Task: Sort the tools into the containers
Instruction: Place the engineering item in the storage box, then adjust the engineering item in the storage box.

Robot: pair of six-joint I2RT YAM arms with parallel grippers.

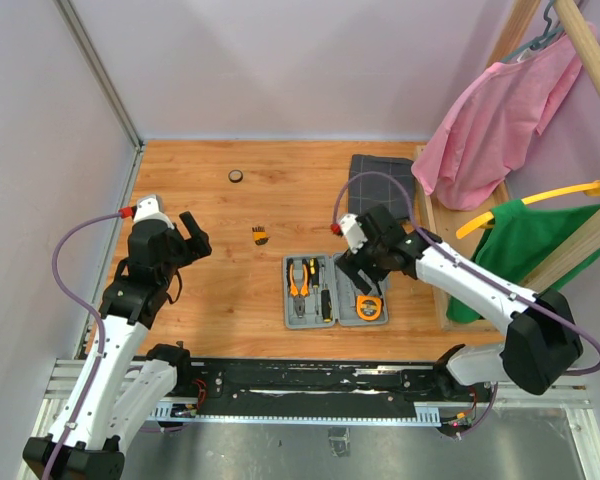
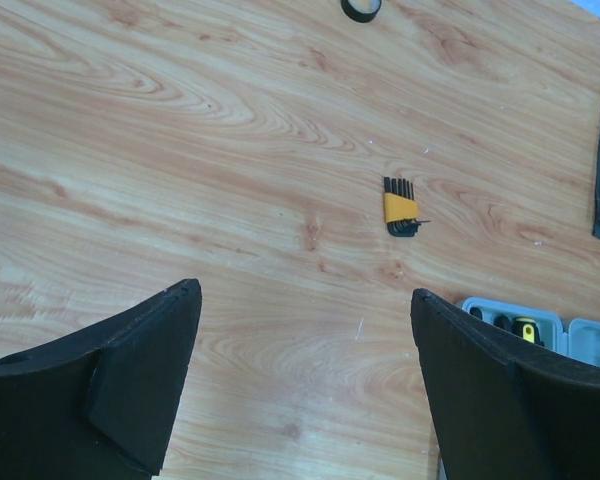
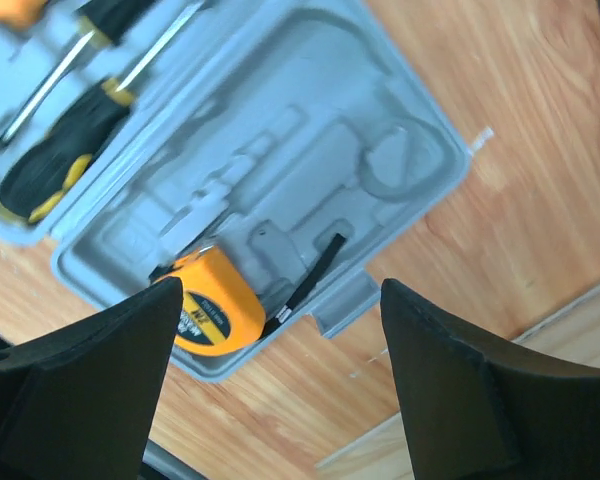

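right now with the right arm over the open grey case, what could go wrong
The round orange tape measure lies in a corner of the flat grey plastic case, black strap loose; it may not be seated and could stop the case closing. The open right gripper hovers over the case and could nudge it. The black hex keys in an orange holder lie on the wooden table and could be left behind.

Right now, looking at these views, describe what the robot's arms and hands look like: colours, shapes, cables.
The left arm and right arm have white links joined by chunky black joints. A greyish-purple cable loops along each, ending in a red connector. The left hand and right hand are black, each with two broad, wedge-shaped matte fingers.
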